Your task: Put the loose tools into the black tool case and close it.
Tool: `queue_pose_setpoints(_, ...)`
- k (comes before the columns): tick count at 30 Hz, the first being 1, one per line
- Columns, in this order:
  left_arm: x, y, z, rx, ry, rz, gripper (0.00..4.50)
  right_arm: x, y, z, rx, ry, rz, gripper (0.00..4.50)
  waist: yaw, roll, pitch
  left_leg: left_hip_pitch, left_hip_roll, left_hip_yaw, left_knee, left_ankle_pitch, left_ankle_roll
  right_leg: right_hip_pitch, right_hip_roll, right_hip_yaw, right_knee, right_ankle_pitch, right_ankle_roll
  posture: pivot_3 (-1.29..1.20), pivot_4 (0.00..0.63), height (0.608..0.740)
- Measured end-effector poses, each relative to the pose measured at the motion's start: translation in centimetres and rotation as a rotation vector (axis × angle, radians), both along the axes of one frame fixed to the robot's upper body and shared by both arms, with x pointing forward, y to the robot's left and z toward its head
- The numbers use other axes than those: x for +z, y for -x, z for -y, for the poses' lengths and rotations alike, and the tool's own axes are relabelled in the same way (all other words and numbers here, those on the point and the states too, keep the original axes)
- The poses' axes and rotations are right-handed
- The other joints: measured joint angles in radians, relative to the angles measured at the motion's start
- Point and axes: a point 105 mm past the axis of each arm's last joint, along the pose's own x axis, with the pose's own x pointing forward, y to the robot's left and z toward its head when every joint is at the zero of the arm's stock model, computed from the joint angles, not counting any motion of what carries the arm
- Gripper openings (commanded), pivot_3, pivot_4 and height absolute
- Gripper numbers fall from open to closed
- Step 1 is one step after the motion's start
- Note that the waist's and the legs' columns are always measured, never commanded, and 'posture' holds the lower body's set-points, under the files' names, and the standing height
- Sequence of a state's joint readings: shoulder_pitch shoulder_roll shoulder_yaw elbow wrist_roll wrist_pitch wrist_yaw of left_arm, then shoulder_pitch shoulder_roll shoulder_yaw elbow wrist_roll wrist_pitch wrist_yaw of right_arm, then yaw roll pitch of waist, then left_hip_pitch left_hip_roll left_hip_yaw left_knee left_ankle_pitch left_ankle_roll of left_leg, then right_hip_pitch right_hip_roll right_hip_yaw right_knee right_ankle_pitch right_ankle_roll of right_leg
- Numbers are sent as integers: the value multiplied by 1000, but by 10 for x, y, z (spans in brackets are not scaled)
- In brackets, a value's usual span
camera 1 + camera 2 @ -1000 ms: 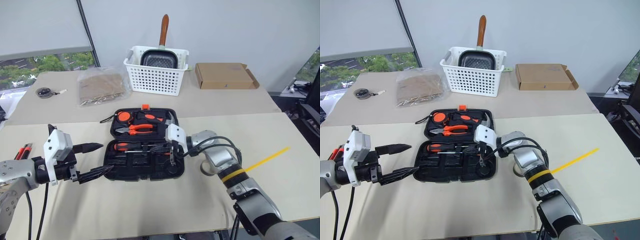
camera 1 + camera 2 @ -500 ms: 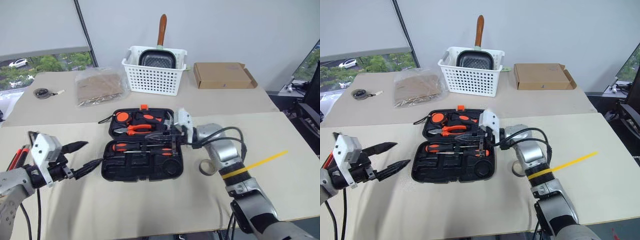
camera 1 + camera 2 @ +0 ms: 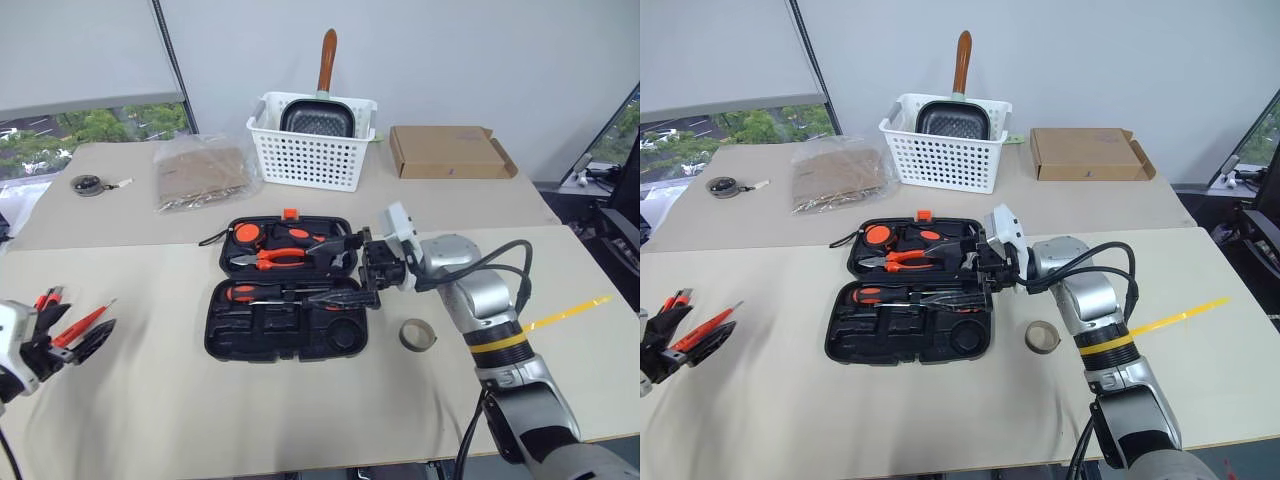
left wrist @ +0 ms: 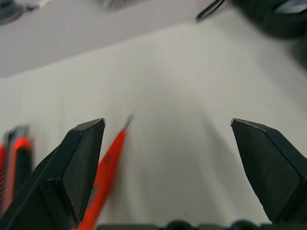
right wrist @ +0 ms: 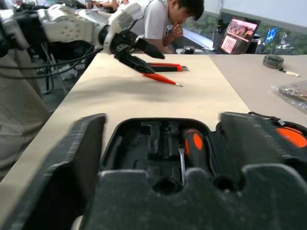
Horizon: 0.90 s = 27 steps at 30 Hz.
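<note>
Left wrist view has the left gripper (image 4: 168,139) with its black jaws spread wide and nothing between them; the thin red tester screwdriver (image 4: 106,172) lies on the tabletop beside one finger, and an orange-black tool (image 4: 13,158) sits past it. Head views place these at the tabletop's left edge, the left gripper low over them. Right wrist view looks between the right gripper's spread jaws into the black tool case (image 5: 158,148), where an orange-handled screwdriver (image 5: 194,143) rests in a slot; a seated person (image 5: 165,19) and a laptop show beyond the table. Left eye view shows the right gripper (image 3: 345,270) level over the open case's right half, holding nothing, with the grey tape roll (image 3: 418,335) on the tabletop right of the case. No writing is legible.
</note>
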<state>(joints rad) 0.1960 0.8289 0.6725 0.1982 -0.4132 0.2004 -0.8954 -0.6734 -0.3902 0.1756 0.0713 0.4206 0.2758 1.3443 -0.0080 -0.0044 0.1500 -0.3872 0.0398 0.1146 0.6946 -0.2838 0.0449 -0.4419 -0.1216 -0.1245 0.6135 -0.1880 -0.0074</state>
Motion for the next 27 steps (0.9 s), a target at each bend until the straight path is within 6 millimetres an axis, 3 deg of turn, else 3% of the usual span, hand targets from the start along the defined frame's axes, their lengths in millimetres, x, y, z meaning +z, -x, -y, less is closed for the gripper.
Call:
queue_pose_setpoints(5,-5,-8,-18,20,22,-22,4500,-2,2,2,-4,16,-11,4465,2,-1,0,0,0,1,0,0,0,0,-1,0,0,0,0,0,150,700)
queue_pose_setpoints(9,-23,-15,-25,27,79,-100,4500,-1,2,5,-5,15,-31,4465,2,-1,-1,-1,0,1,0,0,0,-1,-1,-1,0,4,-6,0,150,700)
queue_pose_setpoints(15,-37,-18,-22,-7,149,-167,4500,6,8,4,20,-9,-27,4465,-4,-3,-1,-1,0,2,0,3,-5,-1,-1,-1,0,4,-6,0,150,700)
queue_pose_setpoints(19,-36,-20,-24,-3,150,-193,3442,7,9,5,24,-19,-29,4500,-4,-3,-1,-1,1,2,0,2,-4,-1,-1,-1,0,4,-6,0,150,700)
queue_pose_setpoints(27,-37,-18,-24,10,181,-206,561,8,9,5,24,-21,-28,4500,-4,-3,-1,0,1,2,0,1,-2,-1,-1,-1,1,4,-5,0,150,700)
